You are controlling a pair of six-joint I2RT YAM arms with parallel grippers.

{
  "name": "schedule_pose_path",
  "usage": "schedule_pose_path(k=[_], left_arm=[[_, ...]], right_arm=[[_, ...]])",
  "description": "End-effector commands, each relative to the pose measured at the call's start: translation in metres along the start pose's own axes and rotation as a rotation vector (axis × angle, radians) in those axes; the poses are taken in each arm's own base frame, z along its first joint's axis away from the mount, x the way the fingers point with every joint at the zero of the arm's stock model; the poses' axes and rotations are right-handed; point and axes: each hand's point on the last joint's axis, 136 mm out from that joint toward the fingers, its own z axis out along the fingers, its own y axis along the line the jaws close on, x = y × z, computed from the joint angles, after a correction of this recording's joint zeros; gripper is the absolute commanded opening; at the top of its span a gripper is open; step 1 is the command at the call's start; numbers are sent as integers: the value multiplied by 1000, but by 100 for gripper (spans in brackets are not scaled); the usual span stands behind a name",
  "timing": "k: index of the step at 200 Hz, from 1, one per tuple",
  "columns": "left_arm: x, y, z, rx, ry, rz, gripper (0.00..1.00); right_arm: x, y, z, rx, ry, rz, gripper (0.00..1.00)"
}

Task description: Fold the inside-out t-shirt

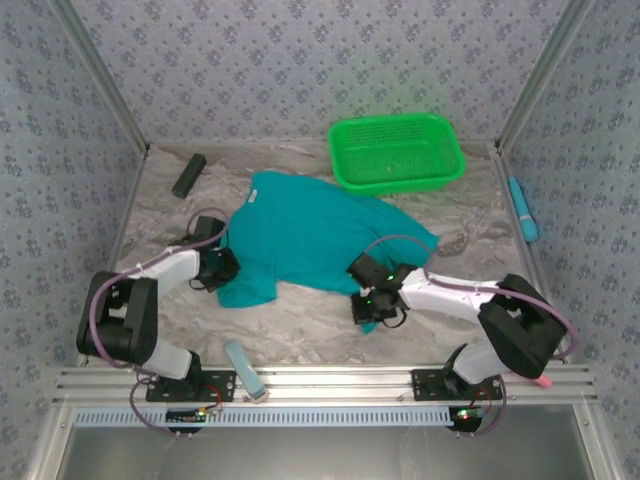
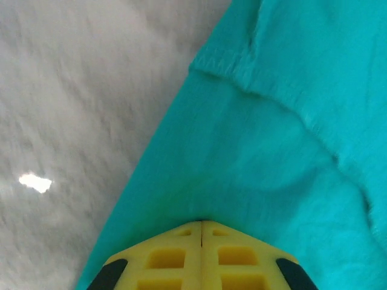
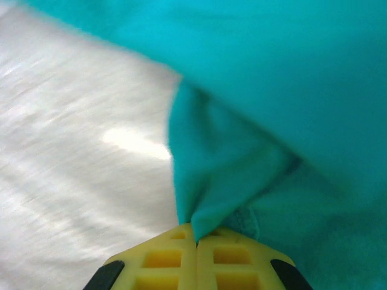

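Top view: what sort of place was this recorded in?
Probably a robot test booth, not a home: patterned walls box in a marble-look table, two arms are bolted to a metal rail at its near edge, and a t-shirt and basket serve as props.

At 6 o'clock you see your left claw [image 2: 201, 226] pressed shut, tips against the teal t-shirt [image 2: 284, 151], which fills 12 through 5 o'clock; the grey marbled desk [image 2: 78, 90] lies toward 9 o'clock.
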Motion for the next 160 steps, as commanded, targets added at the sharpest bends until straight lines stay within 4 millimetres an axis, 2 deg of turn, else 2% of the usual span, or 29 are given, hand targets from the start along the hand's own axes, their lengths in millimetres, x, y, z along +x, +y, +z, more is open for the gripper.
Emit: schedule_pose_path(k=[1, 8, 18, 29, 40, 55, 66, 75, 92, 104, 115, 126, 142, 160], left_arm=[[-36, 5, -4, -37, -14, 23, 2], [-47, 7, -7, -49, -20, 24, 3], [-66, 10, -13, -63, -54, 28, 5], [-87, 10, -21, -72, -84, 26, 7], [-102, 2, -26, -60, -95, 63, 12], [-113, -4, -31, -74, -86, 88, 17], [-115, -8, -31, -69, -66, 92, 19], [-112, -11, -30, -50, -52, 84, 21], [-99, -15, -25, -23, -17, 62, 25], [-85, -17, -20, -28, 5, 72, 27], [-69, -16, -13, -42, 36, 85, 28], [-54, -13, -4, -54, 75, 91, 28], [-39, -5, 8, -70, 106, 81, 28], [-32, 0, 20, -84, 131, 74, 25]], right_arm=[[25, 92, 1, -294, 139, -198, 0], [33, 116, -1, -345, 163, -267, 0], [42, 142, -6, -398, 187, -351, 11], [43, 159, -14, -443, 187, -402, 21], [35, 163, -24, -470, 162, -420, 30], [6, 148, -42, -486, 98, -376, 41], [-25, 123, -53, -455, 28, -307, 43], [-50, 94, -60, -384, -35, -246, 44], [-98, 15, -68, -174, -151, -66, 45], [-119, -44, -70, -7, -212, 63, 45], [-127, -84, -69, 85, -237, 157, 45], [-129, -108, -66, 114, -235, 226, 45], [-123, -129, -56, 156, -207, 290, 45], [-107, -134, -37, 160, -145, 327, 41]])
